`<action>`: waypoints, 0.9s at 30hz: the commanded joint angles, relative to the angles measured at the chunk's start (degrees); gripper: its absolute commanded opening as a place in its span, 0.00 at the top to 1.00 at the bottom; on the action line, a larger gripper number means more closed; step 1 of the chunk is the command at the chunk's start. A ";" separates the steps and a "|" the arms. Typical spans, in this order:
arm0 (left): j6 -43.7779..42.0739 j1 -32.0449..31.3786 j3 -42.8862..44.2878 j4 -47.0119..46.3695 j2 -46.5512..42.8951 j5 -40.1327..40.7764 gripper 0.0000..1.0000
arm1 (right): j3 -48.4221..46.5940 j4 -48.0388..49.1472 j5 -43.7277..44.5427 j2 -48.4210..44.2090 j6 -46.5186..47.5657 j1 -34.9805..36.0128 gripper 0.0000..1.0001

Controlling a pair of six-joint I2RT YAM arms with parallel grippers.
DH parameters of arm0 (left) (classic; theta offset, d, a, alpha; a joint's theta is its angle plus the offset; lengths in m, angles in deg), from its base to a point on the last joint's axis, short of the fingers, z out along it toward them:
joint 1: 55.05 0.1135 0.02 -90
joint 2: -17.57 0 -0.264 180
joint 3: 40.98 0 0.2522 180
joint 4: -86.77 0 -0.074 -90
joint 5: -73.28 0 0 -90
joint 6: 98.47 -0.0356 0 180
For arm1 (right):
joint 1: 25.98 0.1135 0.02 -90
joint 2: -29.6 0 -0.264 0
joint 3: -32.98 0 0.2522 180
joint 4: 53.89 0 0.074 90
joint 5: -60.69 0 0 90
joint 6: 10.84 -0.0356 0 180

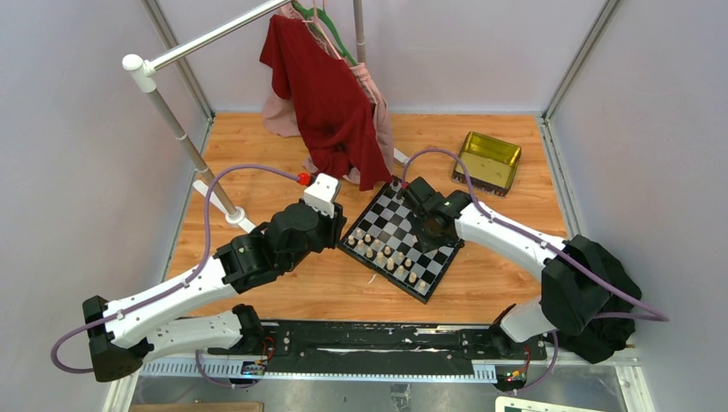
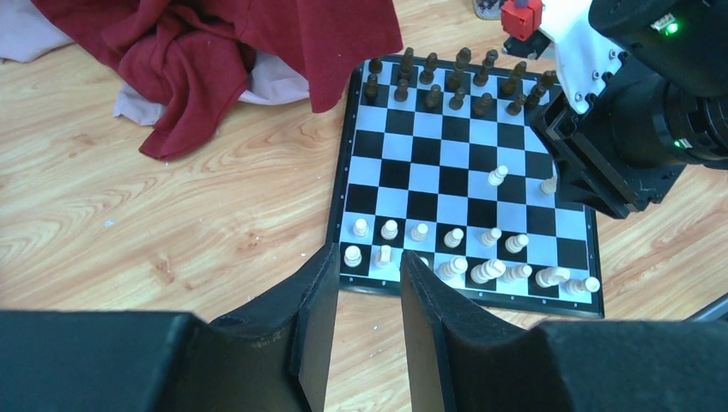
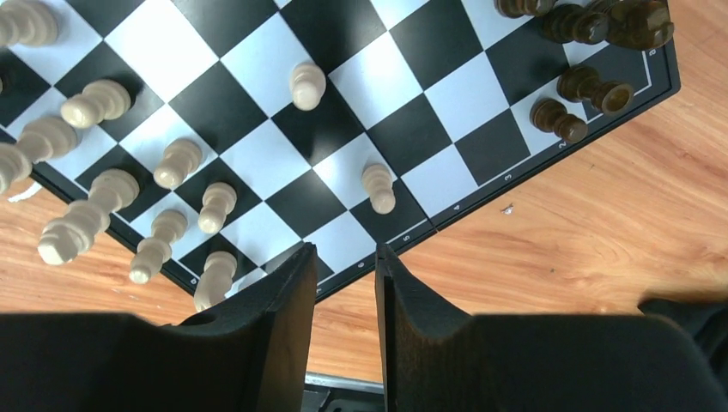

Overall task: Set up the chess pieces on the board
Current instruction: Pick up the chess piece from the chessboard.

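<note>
The checkered board (image 1: 429, 270) lies tilted on the wooden table, and also shows in the left wrist view (image 2: 439, 163). Cream pieces (image 2: 486, 269) fill its two near rows. Dark pieces (image 2: 446, 81) fill the far rows. Two cream pawns (image 2: 497, 175) (image 2: 548, 184) stand further out on the board. My left gripper (image 2: 367, 262) is open and empty, at the board's edge by the cream pieces (image 1: 336, 225). My right gripper (image 3: 343, 253) is open and empty, above the board's side edge (image 1: 427, 230), near a cream pawn (image 3: 379, 187).
A shiny gold tin (image 1: 488, 160) sits at the back right. A red garment (image 1: 330, 103) hangs from a rack over pink cloth and touches the board's far corner. The rack's white pole (image 1: 185, 142) stands at the left. Black cloth (image 1: 605, 300) lies by the right arm's base.
</note>
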 commanded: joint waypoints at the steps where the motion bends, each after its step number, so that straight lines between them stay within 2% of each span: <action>1: -0.47 0.36 2.03 0.02 0.09 -0.24 0.62 | 1.73 4.66 -1.48 0.39 -0.48 -2.74 0.65; 9: -0.21 0.32 2.44 0.65 0.95 0.01 0.62 | 3.46 7.37 -3.71 1.59 1.11 -6.40 0.65; 22: -0.08 0.31 3.27 1.50 2.00 0.38 0.63 | 5.57 10.21 -5.83 3.48 1.94 -8.29 0.67; 27: -0.04 0.31 3.36 1.59 2.12 0.42 0.63 | 5.88 10.51 -6.93 4.01 2.13 -8.91 0.75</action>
